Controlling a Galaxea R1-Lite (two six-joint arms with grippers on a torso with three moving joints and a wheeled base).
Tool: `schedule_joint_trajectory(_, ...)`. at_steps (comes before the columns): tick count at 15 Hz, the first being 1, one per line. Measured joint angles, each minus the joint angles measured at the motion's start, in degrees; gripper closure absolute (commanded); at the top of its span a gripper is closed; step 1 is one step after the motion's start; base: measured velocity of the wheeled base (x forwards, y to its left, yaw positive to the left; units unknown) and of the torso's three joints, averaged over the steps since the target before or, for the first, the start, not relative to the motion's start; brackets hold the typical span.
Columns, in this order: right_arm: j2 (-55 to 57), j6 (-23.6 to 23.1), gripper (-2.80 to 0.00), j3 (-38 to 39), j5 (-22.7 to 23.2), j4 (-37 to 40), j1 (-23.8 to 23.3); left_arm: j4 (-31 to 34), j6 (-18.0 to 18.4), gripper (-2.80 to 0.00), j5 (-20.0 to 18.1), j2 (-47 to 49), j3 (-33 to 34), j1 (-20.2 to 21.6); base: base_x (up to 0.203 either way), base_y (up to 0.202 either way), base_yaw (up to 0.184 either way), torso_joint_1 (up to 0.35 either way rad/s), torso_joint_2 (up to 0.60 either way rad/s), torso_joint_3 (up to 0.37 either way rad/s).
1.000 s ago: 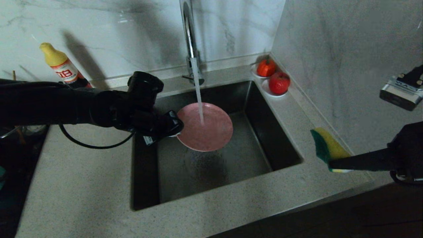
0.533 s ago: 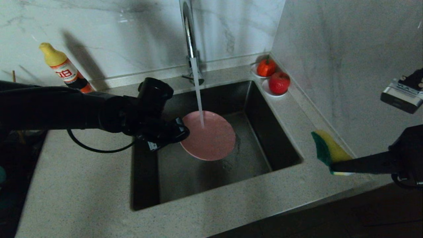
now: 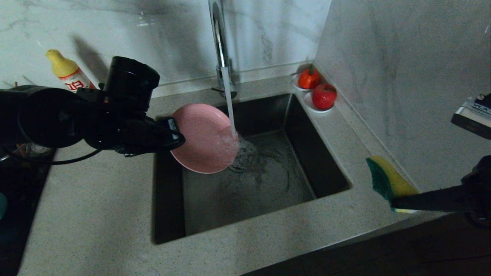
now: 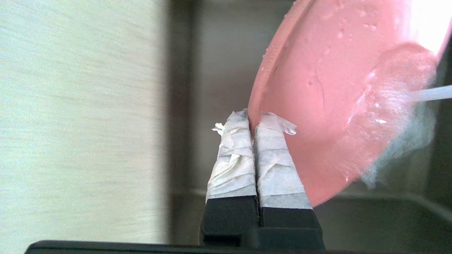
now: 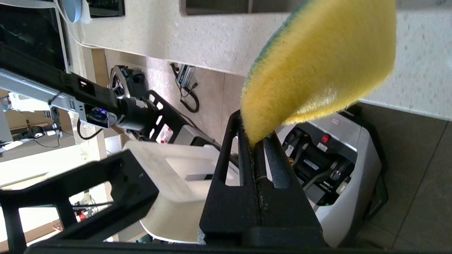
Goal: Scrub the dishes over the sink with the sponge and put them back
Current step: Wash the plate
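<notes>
Place: a kitchen corner, set up inside a robot lab.
Basin: a dark steel sink is sunk into a speckled stone counter.
Water: a stream is run from a chrome tap.
Walls: marble-look panels are fitted behind.
Counter items: a detergent bottle and red fruit are kept.
Below: machines and cables are seen.

Little could be read. The yellow-capped bottle at the back of the counter carried a white label with red characters, partly hidden behind the left arm and too small to make out. On the silver camera housing at the right edge of the head view, the letters "VLA" showed in dark print, cut off by the frame.
</notes>
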Motion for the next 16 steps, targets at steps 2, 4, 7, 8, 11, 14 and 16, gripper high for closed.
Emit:
schedule_joint_trajectory(2, -1.31, -0.05, 0.00, 1.60, -0.16, -0.07, 0.00, -4.55, 5.14, 0.00, 4.48, -2.91, 4.33, 0.02, 0.000, 0.000, 0.000, 0.000, 0.00, 0.000)
schedule_joint_trajectory(4, -2.36, -0.07, 0.00, 2.68, -0.24, 0.07, 0.00, -13.81, 10.90, 0.00, 7.51, -4.90, 10.00, 0.02, 0.000, 0.000, 0.000, 0.000, 0.00, 0.000)
schedule_joint_trajectory(7, -3.24, -0.09, 0.00, 3.28, -0.45, 0.49, -0.02, -33.94, 21.59, 0.00, 9.92, -6.49, 18.65, 0.02, 0.000, 0.000, 0.000, 0.000, 0.00, 0.000)
schedule_joint_trajectory(8, -3.40, -0.09, 0.00, 3.83, -0.49, 0.43, -0.02, -41.43, 25.79, 0.00, 10.16, -6.80, 21.29, 0.02, 0.000, 0.000, 0.000, 0.000, 0.00, 0.000)
schedule_joint_trajectory(11, -3.50, -0.09, 0.00, 4.88, -0.36, 0.30, 0.00, -63.13, 39.17, 0.00, 10.29, -7.66, 27.26, 0.05, 0.000, 0.000, 0.000, 0.000, 0.00, 0.000)
schedule_joint_trajectory(14, -3.28, -0.11, 0.00, 4.93, -0.38, 0.27, -0.02, -77.71, 47.13, 0.00, 8.28, -9.55, 30.05, 0.05, 0.000, 0.000, 0.000, 0.000, 0.00, 0.000)
schedule_joint_trajectory(16, -3.22, -0.11, 0.00, 4.90, -0.36, 0.30, -0.02, -80.74, 47.68, 0.00, 7.62, -11.17, 30.95, 0.02, 0.000, 0.000, 0.000, 0.000, 0.00, 0.000)
